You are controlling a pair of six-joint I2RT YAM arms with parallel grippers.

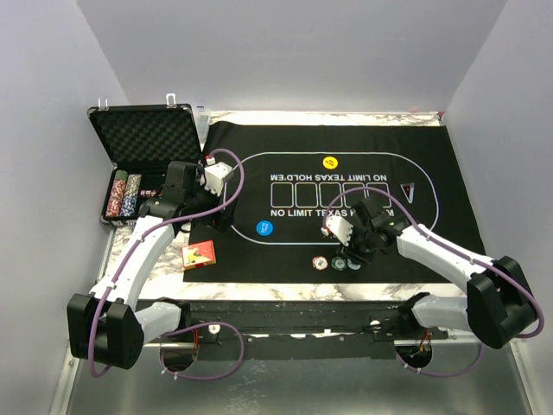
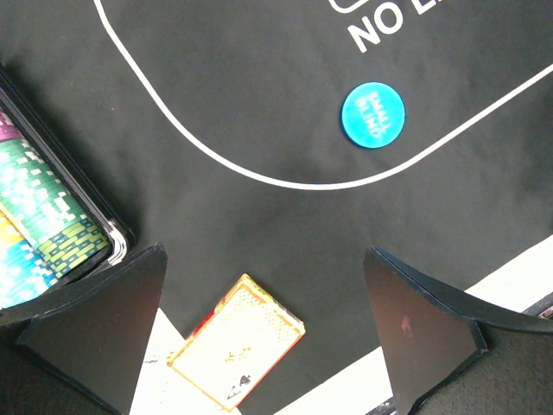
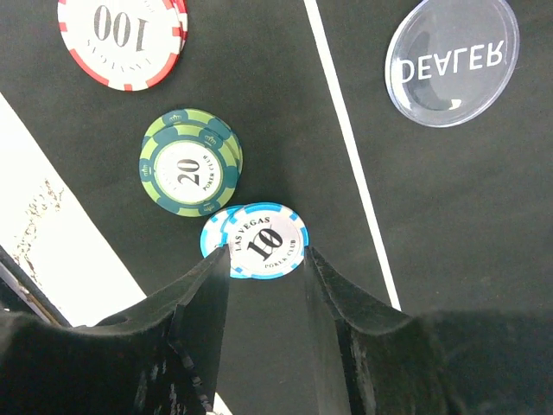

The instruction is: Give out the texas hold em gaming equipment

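Between right jaws, blue chips (image 3: 263, 242) plain only from the wrist, grip unclear; left jaws wide apart.

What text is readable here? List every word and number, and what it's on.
"NO LIMIT TEXAS HOLD'EM": black felt mat
"SMALL BLIND": blue button disc
"DEALER": clear button disc
"100": red-striped chip
"20 POKER CLUB": green chip
"LAS VEGAS 10 POKER CLUB": blue chip
Yellow button disc: too small to read.
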